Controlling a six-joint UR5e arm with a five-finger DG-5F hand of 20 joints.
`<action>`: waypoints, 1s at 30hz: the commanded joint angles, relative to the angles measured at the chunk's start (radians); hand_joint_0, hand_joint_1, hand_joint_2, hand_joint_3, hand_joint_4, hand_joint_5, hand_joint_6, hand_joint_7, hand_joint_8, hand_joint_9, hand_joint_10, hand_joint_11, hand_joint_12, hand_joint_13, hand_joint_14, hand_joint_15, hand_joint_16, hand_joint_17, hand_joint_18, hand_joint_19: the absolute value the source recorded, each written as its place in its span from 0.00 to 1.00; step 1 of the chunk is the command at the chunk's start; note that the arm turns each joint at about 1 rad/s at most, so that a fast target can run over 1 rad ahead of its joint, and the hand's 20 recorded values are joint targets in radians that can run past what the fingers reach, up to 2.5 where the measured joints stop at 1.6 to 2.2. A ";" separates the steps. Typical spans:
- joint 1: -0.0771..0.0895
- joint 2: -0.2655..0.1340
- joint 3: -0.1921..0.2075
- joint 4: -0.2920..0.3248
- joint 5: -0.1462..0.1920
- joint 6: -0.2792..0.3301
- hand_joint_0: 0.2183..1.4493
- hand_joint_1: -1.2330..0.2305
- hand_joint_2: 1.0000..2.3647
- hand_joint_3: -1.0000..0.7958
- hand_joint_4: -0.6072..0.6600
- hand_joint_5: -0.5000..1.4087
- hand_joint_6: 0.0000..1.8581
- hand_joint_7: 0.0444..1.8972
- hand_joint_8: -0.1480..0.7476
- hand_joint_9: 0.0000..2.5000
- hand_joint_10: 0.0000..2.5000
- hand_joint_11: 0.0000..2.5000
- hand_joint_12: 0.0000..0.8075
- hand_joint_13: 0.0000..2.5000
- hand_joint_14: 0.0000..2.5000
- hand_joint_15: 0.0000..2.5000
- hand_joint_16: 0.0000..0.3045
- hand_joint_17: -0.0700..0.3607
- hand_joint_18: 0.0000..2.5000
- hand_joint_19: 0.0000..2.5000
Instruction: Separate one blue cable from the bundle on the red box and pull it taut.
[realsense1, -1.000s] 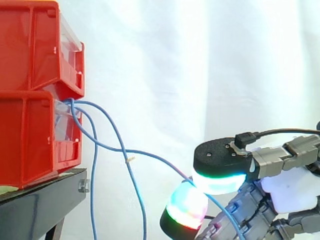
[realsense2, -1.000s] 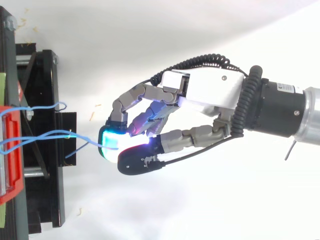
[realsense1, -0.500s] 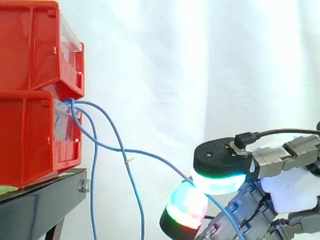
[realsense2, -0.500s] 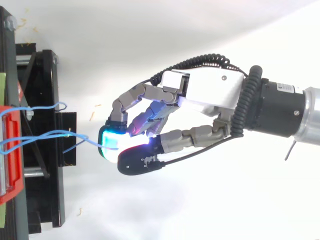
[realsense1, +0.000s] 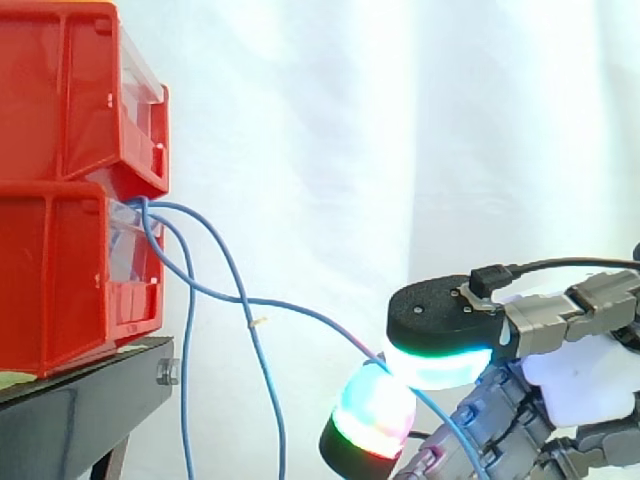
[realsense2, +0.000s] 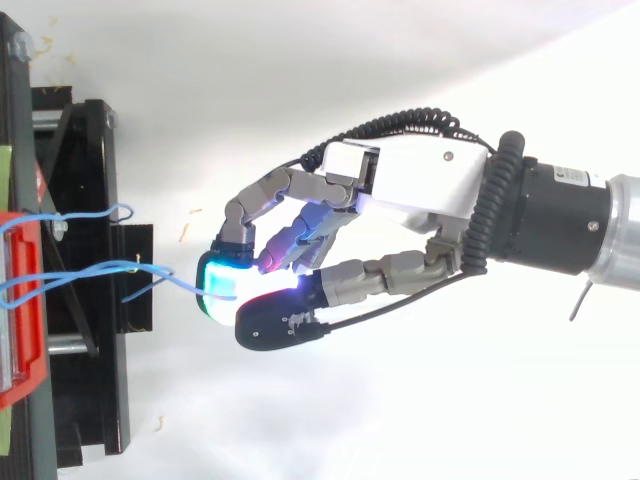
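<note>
1. Two red bins (realsense1: 60, 180) sit one on top of the other at the left of the side view. They're on a black stand (realsense1: 85, 395), w/ a white curtain (realsense1: 400, 120) behind.
2. A bunch of blue cables comes out at the front of the bins, right where the 2 meet.
3. One blue cable (realsense1: 300, 308) goes from that spot across to the hand (realsense2: 420, 185). It drops down near the bins, then runs low & slanted to the hand. It's bent, not a straight line.
4. The fingers (realsense1: 440, 325) are curled & pinch that cable. One big pad w/ a black back & a blue-green glow is on top. Another pad w/ green, red & blue glow is under it. The cable goes btw the 2 pads & comes out the far side, down toward the bottom edge.
5. Two loose blue cables (realsense1: 186, 380) hang from the same spot. They go down past the stand & off the bottom of the side view, apart from the hand. One has a tiny pale tag (realsense1: 262, 321), near where it crosses the held cable.
6. In the top view the arm (realsense2: 560, 215) comes in from the right & the hand points at the stand. The held cable runs from the red bin at the left edge, over the stand, to the glowing pad.
7. A small blue loop (realsense2: 112, 212) sticks out over the stand, higher up in the top view.
8. In the side view the hand is well apart from the bins & lower than where the cables come out.
</note>
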 joint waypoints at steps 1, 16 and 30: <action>0.000 0.000 0.000 0.000 0.000 0.000 0.28 0.31 0.11 0.49 0.46 0.26 0.47 0.47 0.52 0.36 0.00 0.00 0.57 0.34 0.00 0.15 0.23 0.53 0.34 0.20; 0.000 0.000 0.000 0.000 0.000 0.000 0.28 0.31 0.10 0.49 0.46 0.26 0.47 0.46 0.52 0.36 0.00 0.01 0.57 0.35 0.01 0.15 0.23 0.53 0.34 0.20; 0.000 0.000 0.000 0.000 0.000 0.000 0.29 0.31 0.07 0.49 0.46 0.26 0.47 0.47 0.52 0.37 0.00 0.01 0.57 0.35 0.01 0.15 0.23 0.53 0.34 0.20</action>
